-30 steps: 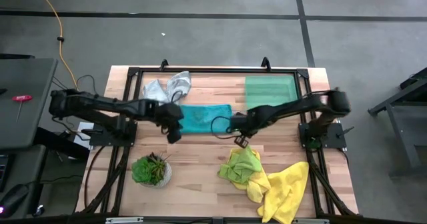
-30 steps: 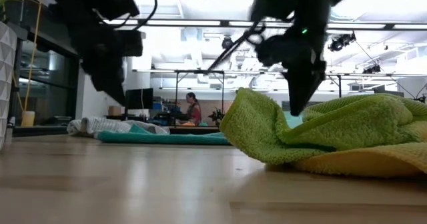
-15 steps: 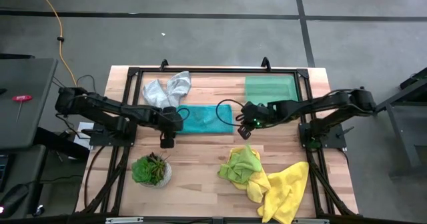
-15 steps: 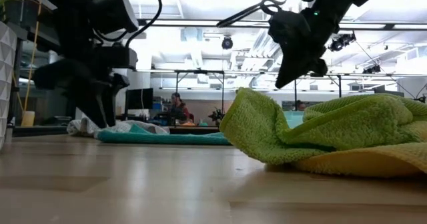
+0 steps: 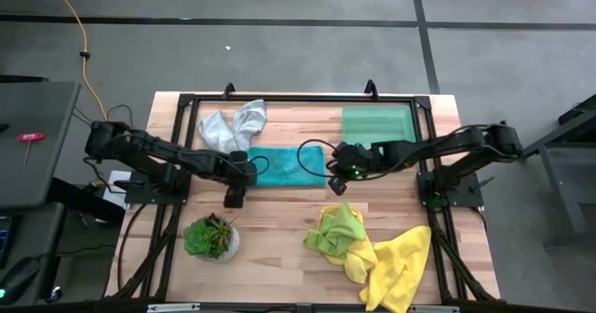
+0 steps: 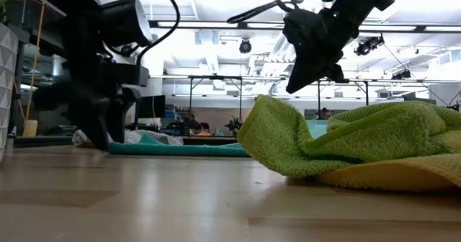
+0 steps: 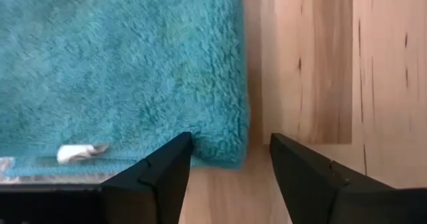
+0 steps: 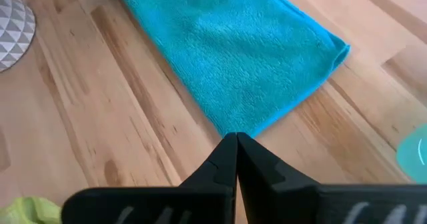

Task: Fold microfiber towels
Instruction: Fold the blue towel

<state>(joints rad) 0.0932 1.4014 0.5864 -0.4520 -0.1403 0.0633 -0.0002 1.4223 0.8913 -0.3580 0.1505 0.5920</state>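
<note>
A teal towel (image 5: 284, 166) lies flat on the table's middle as a folded strip. It also shows in the left wrist view (image 7: 120, 64) and the right wrist view (image 8: 227, 51). My left gripper (image 5: 234, 197) is open and low at the table (image 6: 108, 137). Its fingers stand on either side of the towel's near left corner (image 7: 235, 156). My right gripper (image 5: 337, 184) is shut and empty. It hangs in the air (image 6: 295, 83) above the towel's near right corner (image 8: 238, 132). My left gripper points down, with its open fingers (image 7: 175, 159) astride the teal towel's near left corner. I cannot tell whether they touch the cloth. The towel lies flat on the table.
A grey-white towel (image 5: 234, 123) lies crumpled at the far left and a flat green tray (image 5: 377, 125) at the far right. A potted plant (image 5: 211, 237) stands near left. A lime green towel (image 5: 339, 231) and a yellow towel (image 5: 398, 266) lie heaped near right.
My left gripper has come down from above the table to the teal towel's near left corner. My right gripper has risen from low beside the towel and drawn a little toward the far edge. The towel has stayed flat.
</note>
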